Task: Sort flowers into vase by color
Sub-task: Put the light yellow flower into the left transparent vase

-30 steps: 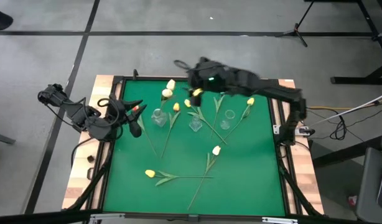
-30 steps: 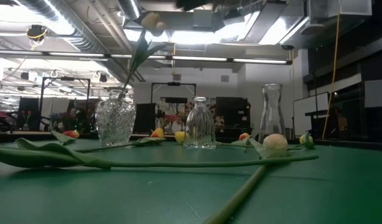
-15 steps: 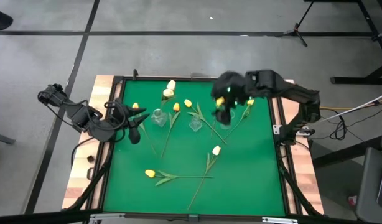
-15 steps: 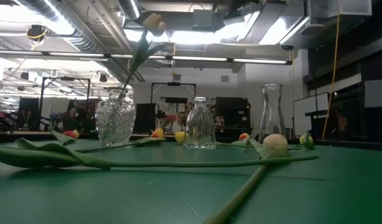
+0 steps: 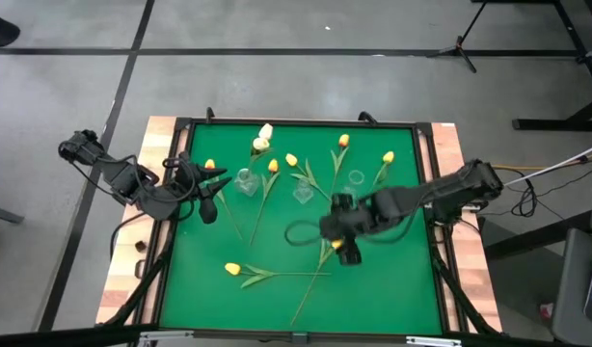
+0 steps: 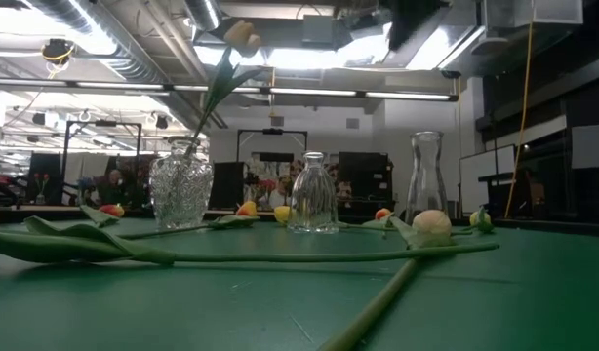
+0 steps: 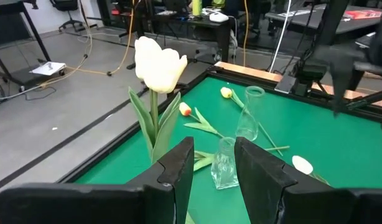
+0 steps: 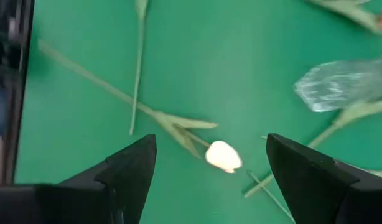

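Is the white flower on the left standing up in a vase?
Yes. The white flower stands upright, its stem down inside the ribbed glass vase.

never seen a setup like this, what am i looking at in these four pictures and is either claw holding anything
This is a two-armed robot at a green felt table, sorting artificial tulips into clear glass vases by colour.

One picture looks straight down from above. One sits at table height, looking across the felt into the room. The other two come from cameras on each arm's wrist, peering past that arm's two dark fingers.

On the felt lie loose tulips with long green stems and white or yellow heads, around three vases. The ribbed glass vase already holds a white tulip.

The left gripper waits at the table's left edge, fingers slightly apart, nothing visibly between them. The right gripper is open and empty above a loose white-headed tulip mid-table, probably its next pick.
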